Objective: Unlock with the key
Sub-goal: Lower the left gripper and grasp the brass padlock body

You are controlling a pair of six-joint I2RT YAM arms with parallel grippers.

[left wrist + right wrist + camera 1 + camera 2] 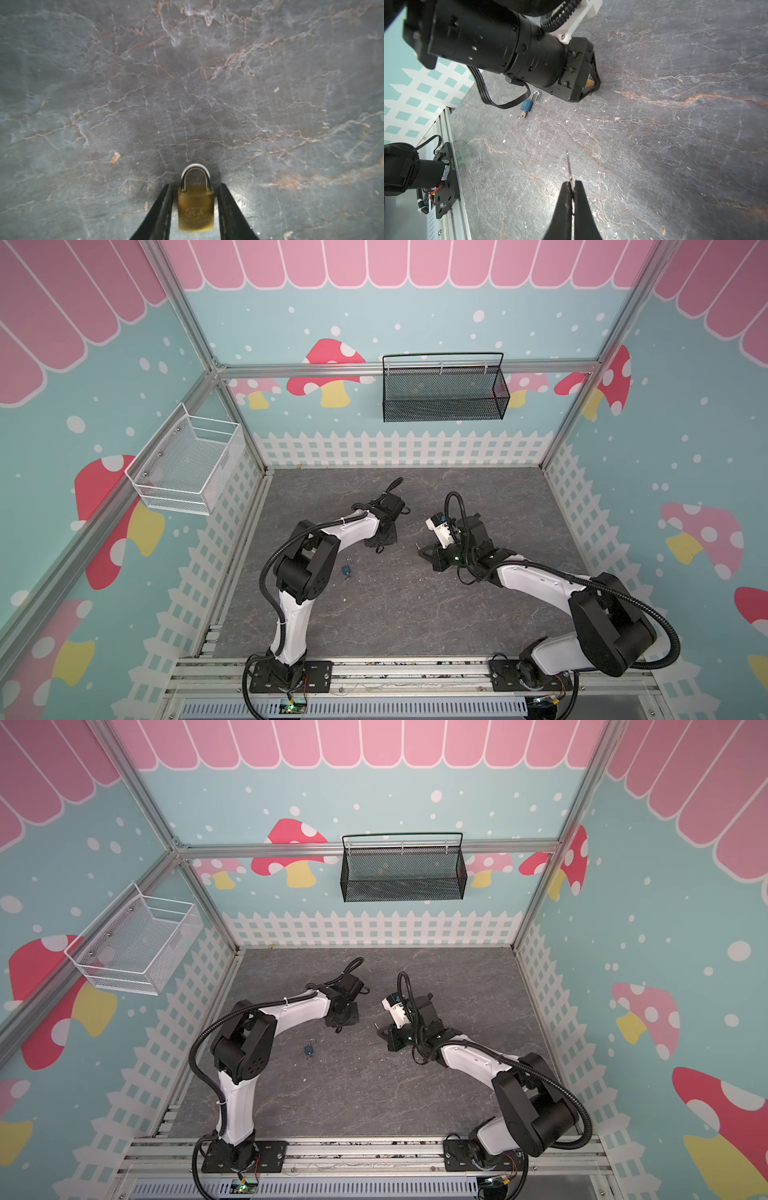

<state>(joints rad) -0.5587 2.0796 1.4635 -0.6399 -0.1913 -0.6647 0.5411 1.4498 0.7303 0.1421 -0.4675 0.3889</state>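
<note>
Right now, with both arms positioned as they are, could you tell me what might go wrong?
1. The left gripper flanks the brass padlock with slim gaps on both sides; closing unevenly could shove or twist it on the table.
2. The right gripper pinches the thin key by its end only; it may pivot or slip when pressed into a keyhole.

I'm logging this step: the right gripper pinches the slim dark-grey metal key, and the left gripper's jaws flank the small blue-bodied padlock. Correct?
Wrong padlock: the left wrist view shows the left gripper flanking the small brass-coloured padlock; the blue-bodied padlock lies apart on the table. The right gripper does pinch the slim dark-grey metal key.
</note>
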